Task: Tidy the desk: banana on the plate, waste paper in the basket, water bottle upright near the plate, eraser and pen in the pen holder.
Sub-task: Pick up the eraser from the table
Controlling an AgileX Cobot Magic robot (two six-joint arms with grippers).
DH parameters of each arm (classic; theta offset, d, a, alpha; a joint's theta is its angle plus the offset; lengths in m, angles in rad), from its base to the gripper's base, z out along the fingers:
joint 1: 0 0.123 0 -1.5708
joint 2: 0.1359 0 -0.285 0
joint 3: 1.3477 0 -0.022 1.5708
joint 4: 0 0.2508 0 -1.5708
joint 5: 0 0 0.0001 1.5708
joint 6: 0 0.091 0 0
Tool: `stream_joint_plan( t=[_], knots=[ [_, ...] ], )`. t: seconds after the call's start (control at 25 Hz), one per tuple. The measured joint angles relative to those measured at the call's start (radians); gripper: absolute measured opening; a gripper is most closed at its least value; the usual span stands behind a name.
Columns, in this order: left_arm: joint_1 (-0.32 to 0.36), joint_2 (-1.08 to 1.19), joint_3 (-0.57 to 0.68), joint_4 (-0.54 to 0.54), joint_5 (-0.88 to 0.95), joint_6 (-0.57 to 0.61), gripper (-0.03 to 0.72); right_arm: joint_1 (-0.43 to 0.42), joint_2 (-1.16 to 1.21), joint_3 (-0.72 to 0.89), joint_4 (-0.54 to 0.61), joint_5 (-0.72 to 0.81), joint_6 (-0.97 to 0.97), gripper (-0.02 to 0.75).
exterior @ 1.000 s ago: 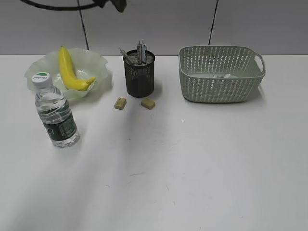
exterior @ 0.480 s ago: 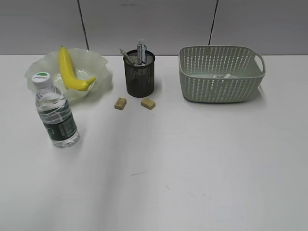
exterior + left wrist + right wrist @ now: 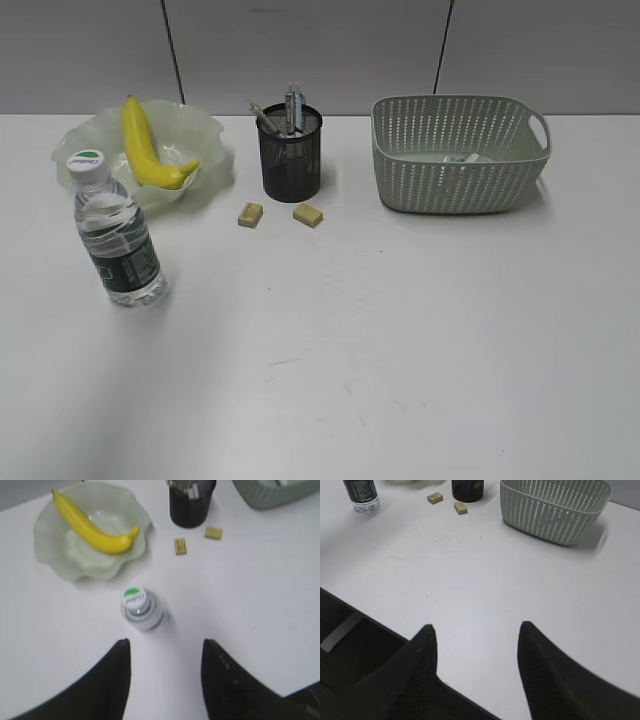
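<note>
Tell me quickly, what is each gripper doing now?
Left gripper: open, holding nothing, above the clear plastic water bottle.
Right gripper: open, holding nothing.

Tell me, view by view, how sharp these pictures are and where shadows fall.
Exterior view: sharp; the pen holder and basket cast soft shadows. Left wrist view: blurred, water bottle included. Right wrist view: fairly sharp, basket shadow to its right.

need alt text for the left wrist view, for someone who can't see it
Seen from above, an open gripper hangs empty over an upright water bottle on a white desk. Behind it a banana lies in a green wavy plate; two small tan erasers sit near a black pen holder.
</note>
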Motion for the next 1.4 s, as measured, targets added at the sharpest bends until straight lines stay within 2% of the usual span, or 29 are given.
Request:
stream_joint_plan(
  t=[0.32,0.56,0.72,1.04,1.2,1.4],
  knots=[
    [0.000,-0.459,0.490,-0.008,-0.031,0.000,0.337,0.000,0.000,0.000,0.000,0.000,0.000,0.418],
    [0.000,-0.805,0.711,-0.008,-0.170,0.000,0.330,0.000,0.004,0.000,0.000,-0.002,-0.021,0.418],
    [-0.001,-0.988,0.774,-0.009,-0.190,0.000,0.319,0.000,0.107,-0.014,0.000,-0.039,-0.024,0.418],
    [-0.001,-1.143,0.833,-0.008,-0.171,0.000,0.318,0.000,0.542,-0.082,0.000,-0.448,-0.026,0.418],
    [-0.001,-1.144,0.838,-0.007,-0.166,0.000,0.314,0.000,0.878,-0.220,0.000,-0.519,-0.051,0.418],
    [-0.001,-1.144,0.838,-0.009,-0.165,0.000,0.314,0.000,1.279,-0.492,0.003,-0.507,-0.093,0.418]
  ],
)
